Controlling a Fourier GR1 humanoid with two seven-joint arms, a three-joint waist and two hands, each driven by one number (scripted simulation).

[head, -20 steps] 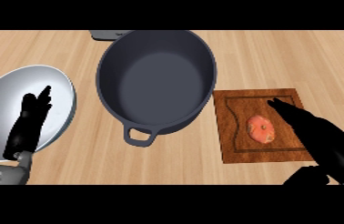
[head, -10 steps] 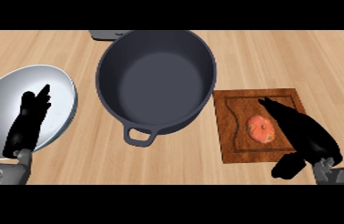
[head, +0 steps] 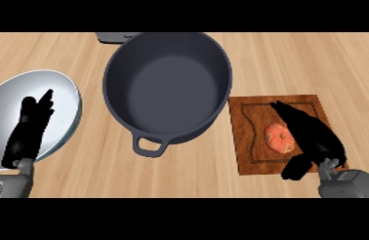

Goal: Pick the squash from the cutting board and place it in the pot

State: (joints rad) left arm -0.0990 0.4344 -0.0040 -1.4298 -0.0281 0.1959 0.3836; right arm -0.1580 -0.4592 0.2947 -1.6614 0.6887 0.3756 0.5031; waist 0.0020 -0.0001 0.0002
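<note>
My right hand (head: 311,135) comes in from abt 5 o'clock and lies over the cutting board (head: 249,158), fingers (head: 287,110) straight and stretched toward 11 o'clock, thumb (head: 294,170) hanging down toward 6 o'clock at the board's lower edge. Hand is open, nothing held. The squash (head: 278,138), pinkish-orange w/ a paler centre, still lies on the board, abt mid-board, just at the 9 o'clock side of my palm; my hand covers its right edge, so can't tell if I'm touching it or only above it. Board is dark reddish wood w/ a groove running inside its rim, sitting at 4 o'clock on the light wooden counter (head: 93,170). The pot (head: 169,85), dark grey, oval, w/ a loop handle (head: 148,146) pointing to 6 o'clock, sits at centre, its right wall just beside the board's upper-left corner; whether they touch, can't tell. Inside of the pot shows only its dark bottom. My left hand (head: 29,131) is at 8 o'clock, open, fingers straight and pointing to 12, resting over a white plate (head: 61,90) that lies at 9 o'clock, just left of the pot. A grey object (head: 115,36) peeks out behind the pot at 11 o'clock, mostly hidden, can't tell what it is.
</note>
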